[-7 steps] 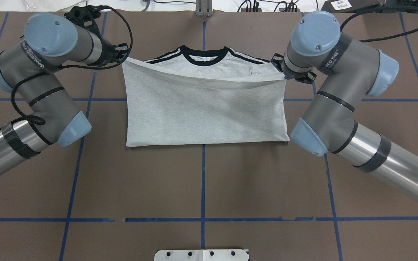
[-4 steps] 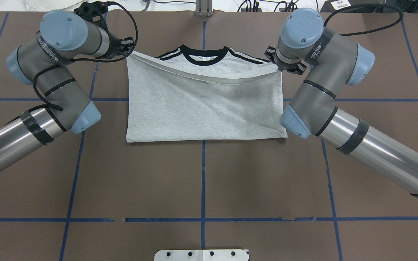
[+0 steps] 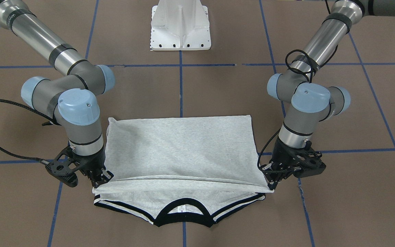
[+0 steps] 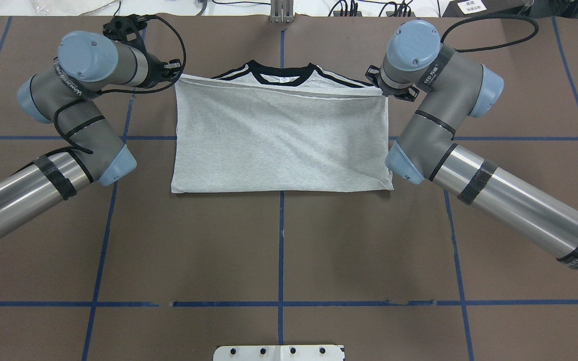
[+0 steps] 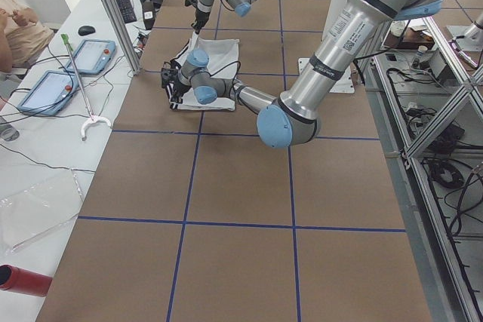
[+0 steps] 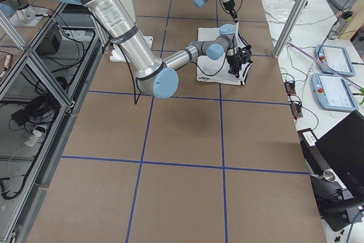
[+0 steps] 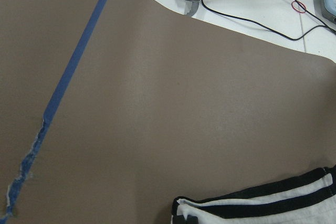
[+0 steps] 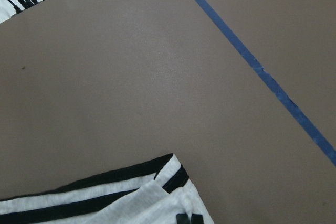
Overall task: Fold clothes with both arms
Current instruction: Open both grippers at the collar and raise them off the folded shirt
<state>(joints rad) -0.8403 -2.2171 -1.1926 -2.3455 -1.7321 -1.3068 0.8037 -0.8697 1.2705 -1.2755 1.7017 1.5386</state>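
Both grippers have carried the shirt's lower edge farther toward the collar over the past second. The hem, which sagged in a curve between them then, is now drawn straight and lies almost flat. At the left of the overhead view, the left arm bends in across the brown table. The left gripper stands at the far left corner of the folded-over layer, fingers pinched together on that corner of cloth. The T-shirt lies in the far middle of the table, astride the centre tape line, folded once across its width. A plain light heather-grey panel faces up as a wide rectangle, with the fold along its near edge. A few shallow creases slant toward its near right corner. Past the hem, a narrow strip of the under layer shows. On it are the black neckband, with a small white label inside it, and the black-and-white shoulder stripes slanting off to either side. At the right, the right gripper is likewise clamped on the other far corner of the hem. The right arm passes just to the right of the shirt's near right corner in the overhead view.
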